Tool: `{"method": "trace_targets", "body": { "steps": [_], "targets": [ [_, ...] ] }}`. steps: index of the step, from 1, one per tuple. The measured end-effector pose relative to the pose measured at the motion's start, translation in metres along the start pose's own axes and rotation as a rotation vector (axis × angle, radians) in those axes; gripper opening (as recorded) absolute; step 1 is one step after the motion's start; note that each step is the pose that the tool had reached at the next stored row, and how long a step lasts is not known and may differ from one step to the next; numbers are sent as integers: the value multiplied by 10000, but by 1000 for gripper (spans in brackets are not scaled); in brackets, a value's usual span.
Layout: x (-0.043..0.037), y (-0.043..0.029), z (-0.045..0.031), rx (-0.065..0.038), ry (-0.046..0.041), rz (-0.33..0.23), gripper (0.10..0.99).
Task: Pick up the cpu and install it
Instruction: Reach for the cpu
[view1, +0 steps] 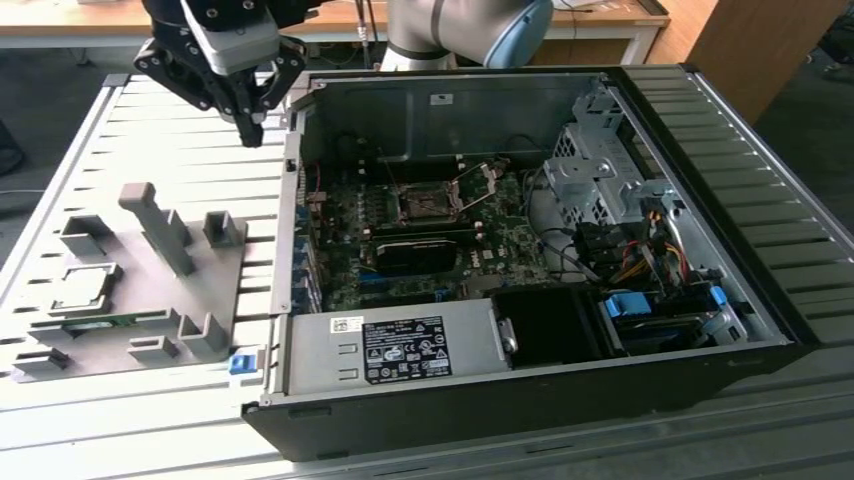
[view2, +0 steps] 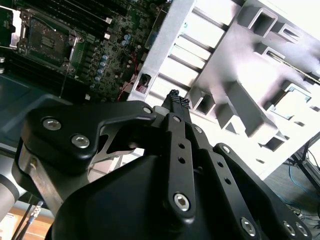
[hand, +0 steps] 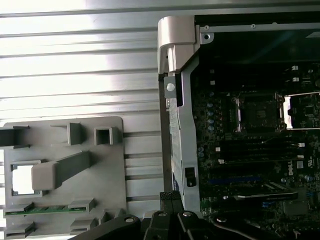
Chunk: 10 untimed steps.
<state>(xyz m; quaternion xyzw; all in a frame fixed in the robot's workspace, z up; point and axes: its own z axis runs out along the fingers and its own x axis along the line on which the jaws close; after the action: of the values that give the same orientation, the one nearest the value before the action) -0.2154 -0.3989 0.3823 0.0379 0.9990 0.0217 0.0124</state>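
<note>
**Gripper** (view1: 251, 130): I read the fingers as pressed together with nothing between them. It hangs above the slatted counter (view1: 174, 150), just outside the wall of the computer case (view1: 441, 110). The tray is off to one side of it and the open case to the other. I judge this to be a neutral height that clears the tray's posts and the case rim. The closed tips also show in the second wrist view (view2: 176, 97).

**Cpu** (view1: 83, 288): well apart from the gripper, below it and out on the tray side. It lies flat in a square recess with its bright metal top upward. In my judgement the recess keeps it square and at a known spot for a grasp from above. It has not been lifted. In the first wrist view it is the pale square (hand: 22, 179).

**Grey tray** (view1: 154, 305): rests on the counter beside the case. Its upright posts and pockets hold the parts apart.

**Green memory strip** (view1: 100, 322): sits in a slot just beyond the cpu from the gripper.

**Socket** (view1: 427, 203): inside the case, on the gripper's other side and lower down. Its metal frame appears swung open, leaving the seat bare. The case lies on its side with the panel off, so the board faces up.
</note>
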Motion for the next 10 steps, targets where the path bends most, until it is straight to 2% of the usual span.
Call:
{"method": "trace_targets", "body": {
  "steps": [10],
  "targets": [
    [67,-5,7,1,5,0,106]
  ]
}}
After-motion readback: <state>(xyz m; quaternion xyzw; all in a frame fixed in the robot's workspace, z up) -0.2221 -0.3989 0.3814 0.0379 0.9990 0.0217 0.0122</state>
